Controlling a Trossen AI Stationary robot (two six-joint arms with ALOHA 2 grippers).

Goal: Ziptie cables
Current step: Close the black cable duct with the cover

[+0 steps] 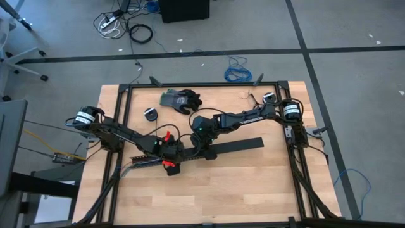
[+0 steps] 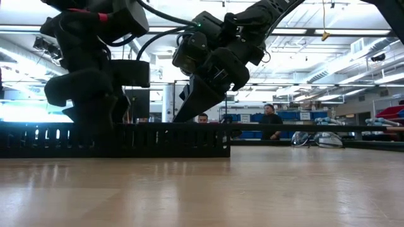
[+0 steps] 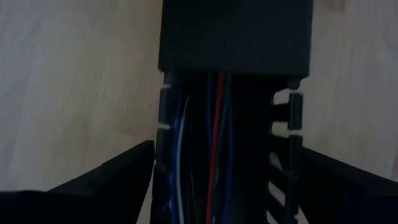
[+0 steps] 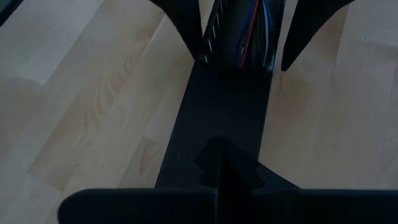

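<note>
Item 1: cables (image 3: 214,124), red, blue, green and white strands, lying inside the slotted channel (image 1: 190,154) at mid-surface; a flat cover (image 4: 221,118) closes the channel's far part.
Item 2: left claw (image 1: 179,154), spread open, fingers (image 3: 106,180) straddling the channel walls above the uncovered wires, not gripping.
Item 3: right claw (image 4: 225,168), shut, empty, tips on the cover, facing the left claw.
Item 4: wooden surface (image 1: 253,183) inside a black frame (image 1: 297,171).
Item 5: dark glove (image 1: 180,100) and a small round thing (image 1: 150,113), near the far edge, well apart from the channel.
Item 6: people (image 2: 271,120) beyond the surface, low view.
</note>
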